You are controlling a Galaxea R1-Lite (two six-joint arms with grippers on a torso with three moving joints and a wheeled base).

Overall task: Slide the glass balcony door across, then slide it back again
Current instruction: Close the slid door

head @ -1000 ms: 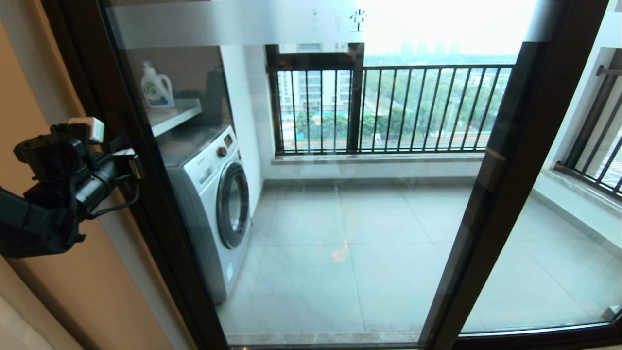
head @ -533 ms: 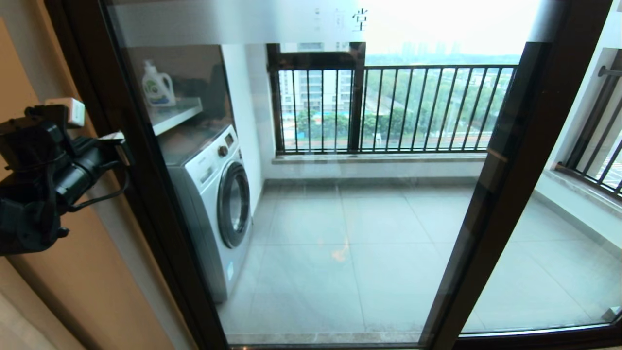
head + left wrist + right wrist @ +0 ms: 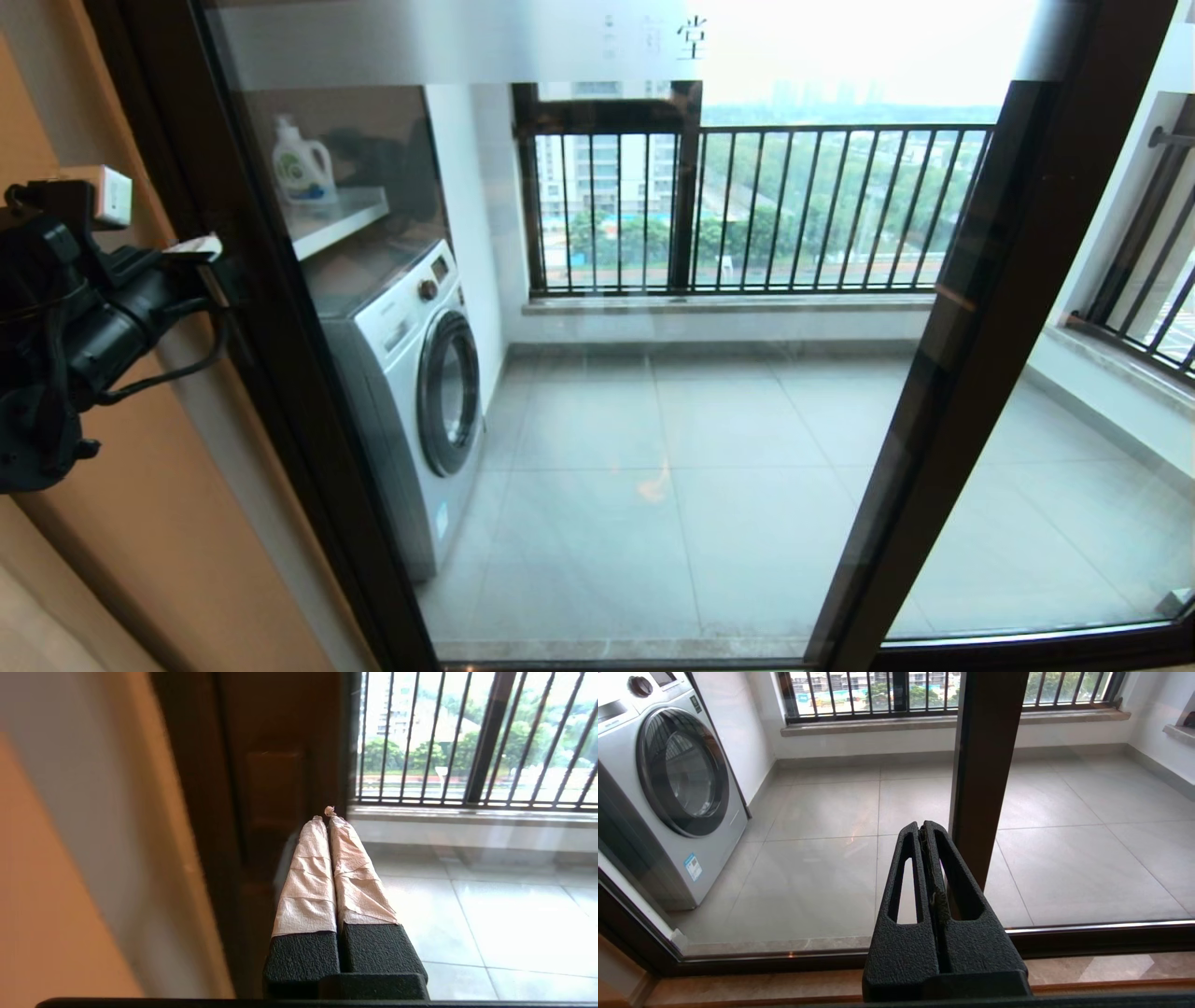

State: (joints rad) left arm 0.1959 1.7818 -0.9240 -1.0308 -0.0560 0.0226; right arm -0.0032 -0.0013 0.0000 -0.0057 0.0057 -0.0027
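Note:
The glass balcony door (image 3: 317, 448) fills the head view: clear glass in a dark brown frame, with a frosted strip carrying Chinese characters across the top. Its left upright (image 3: 275, 765) stands next to the orange wall. My left gripper (image 3: 207, 254) hangs at mid height beside that upright, with tape-wrapped fingers (image 3: 308, 868) pressed together and nothing between them. In the left wrist view the left gripper (image 3: 325, 819) points at the upright's edge by the glass; contact cannot be told. My right gripper (image 3: 922, 828) is shut and empty, low before the door's bottom rail, outside the head view.
Behind the glass are a washing machine (image 3: 411, 373), a shelf with a detergent bottle (image 3: 301, 166), tiled floor and a black railing (image 3: 747, 210). A second dark brown upright (image 3: 971, 355) crosses the right side. The orange wall (image 3: 140, 541) is on the left.
My left arm has drawn back to the left and slightly upward along the door's left upright. The door itself has hardly shifted.

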